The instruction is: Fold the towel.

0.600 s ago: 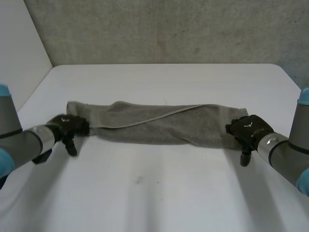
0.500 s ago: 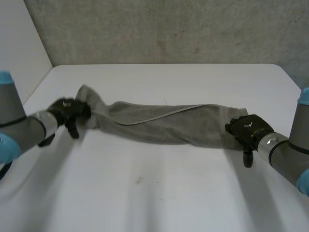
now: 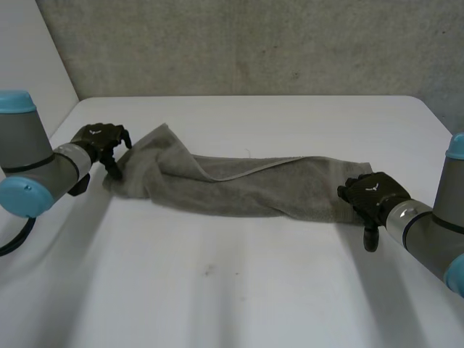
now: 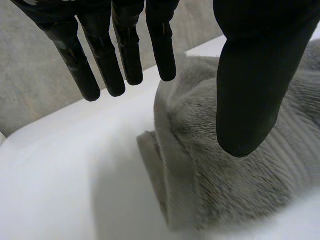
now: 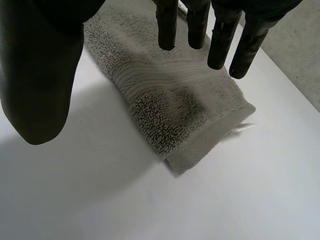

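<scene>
White table (image 3: 239, 290) by concrete wall (image 3: 254, 43) bears towel (image 3: 246, 190); left hand (image 3: 98, 138), right hand (image 3: 371, 193) both slack.

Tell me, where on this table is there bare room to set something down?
The widest free patch is the white table between the grey towel and the near edge. A second bare strip lies behind the towel, up to the wall. The middle is crowded: the towel stretches from the left hand to the right hand.

The grey towel (image 3: 239, 185) lies in a long, rumpled band across the white table, its left end bunched.
</scene>
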Tool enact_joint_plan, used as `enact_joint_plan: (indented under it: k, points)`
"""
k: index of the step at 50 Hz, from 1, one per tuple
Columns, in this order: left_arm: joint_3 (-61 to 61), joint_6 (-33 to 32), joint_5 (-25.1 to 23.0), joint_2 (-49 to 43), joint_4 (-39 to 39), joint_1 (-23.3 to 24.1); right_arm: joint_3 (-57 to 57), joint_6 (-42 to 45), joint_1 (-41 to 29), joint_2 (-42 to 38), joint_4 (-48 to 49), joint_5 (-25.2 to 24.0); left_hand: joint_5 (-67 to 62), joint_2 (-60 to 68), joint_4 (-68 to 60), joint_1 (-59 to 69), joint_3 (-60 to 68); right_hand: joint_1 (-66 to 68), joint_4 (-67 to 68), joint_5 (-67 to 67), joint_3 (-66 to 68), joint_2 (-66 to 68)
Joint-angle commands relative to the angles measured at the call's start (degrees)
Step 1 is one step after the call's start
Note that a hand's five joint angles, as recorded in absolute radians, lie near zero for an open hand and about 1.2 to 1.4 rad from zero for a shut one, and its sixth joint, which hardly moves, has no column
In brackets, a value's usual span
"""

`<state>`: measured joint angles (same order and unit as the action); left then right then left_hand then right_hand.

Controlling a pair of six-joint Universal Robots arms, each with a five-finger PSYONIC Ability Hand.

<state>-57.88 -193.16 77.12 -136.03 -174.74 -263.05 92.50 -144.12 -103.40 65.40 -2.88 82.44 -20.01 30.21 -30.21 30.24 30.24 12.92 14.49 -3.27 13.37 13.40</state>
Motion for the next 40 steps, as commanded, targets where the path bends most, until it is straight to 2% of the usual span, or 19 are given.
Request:
enact_joint_plan:
  k: [1,7,16,21,27,29,32,34,35,37,38,39,40]
  points:
    - [-8.6,-0.1,-0.7,5.2,-0.3,-0.1,0.3,-0.2,0.0,0.0,2.1,0.0,-4.6,4.4,-4.4,4.4,4.4,-2.9,-4.5,3.3,-3.4,-3.4]
    - [-15.9,-0.2,-0.6,8.6,-3.5,-0.2,1.1,-0.5,0.2,-0.3,5.5,-0.1,-4.3,4.1,-4.1,4.0,4.0,-2.9,-4.5,3.3,-3.4,-3.4]
    - [-19.5,-0.7,-0.4,7.7,-10.5,-0.3,0.5,-0.7,2.0,-2.7,6.0,-1.1,-4.3,4.1,-4.1,4.0,4.0,-2.9,-4.5,3.3,-3.4,-3.4]
    - [-21.4,-5.7,-0.3,6.3,-12.1,-0.2,-0.1,-0.5,4.2,-5.2,6.5,-3.1,-4.6,4.4,-4.4,4.4,4.4,-2.9,-4.5,3.3,-3.4,-3.4]
    - [-22.2,-9.4,-0.1,5.5,-13.6,-0.2,-1.2,-0.6,4.9,-6.9,8.8,-3.3,-5.8,5.6,-5.6,5.5,5.5,1.9,0.3,-1.5,1.4,1.4]
    - [-23.2,-10.3,-0.1,5.4,-15.2,-0.2,-1.8,-0.6,6.1,-7.7,10.2,-3.4,-13.1,12.9,-12.9,12.9,12.9,7.4,5.8,-7.0,6.9,6.9]
    - [-23.6,-10.3,-0.1,5.4,-16.0,-0.2,-2.3,-0.7,6.5,-8.2,10.4,-3.4,-16.4,16.2,-16.2,16.1,16.1,11.1,9.6,-10.8,10.7,10.6]
    - [-24.8,-10.4,-0.1,5.5,-17.2,-0.2,-3.4,-0.6,6.5,-9.7,10.4,-3.4,-26.6,26.4,-26.4,26.3,26.3,26.9,25.3,-26.5,26.4,26.4]
    - [-24.8,-10.4,-0.1,5.5,-17.2,-0.2,-3.4,-0.6,6.5,-9.7,10.4,-3.4,-26.6,26.4,-26.4,26.4,26.4,26.9,25.4,-26.6,26.5,26.5]
    - [-25.7,-10.5,0.1,6.0,-17.8,-0.2,-4.5,-0.7,6.6,-10.6,10.4,-3.4,-39.8,39.6,-39.6,39.6,39.6,49.5,47.9,-49.2,49.1,49.0]
    - [-25.7,-10.5,0.1,6.0,-17.8,-0.2,-4.5,-0.7,6.6,-10.6,10.4,-3.4,-39.9,39.7,-39.7,39.7,39.7,49.6,48.1,-49.3,49.2,49.2]
    - [-26.0,-10.5,0.2,6.5,-17.8,-0.2,-5.0,-0.8,6.6,-10.8,10.4,-3.3,-49.9,49.7,-49.7,49.7,49.7,64.1,62.6,-63.8,63.7,63.7]
    - [-26.0,-10.5,0.2,6.5,-17.8,-0.2,-5.1,-0.8,6.6,-10.8,10.4,-3.3,-50.0,49.8,-49.8,49.8,49.8,64.3,62.7,-63.9,63.8,63.8]
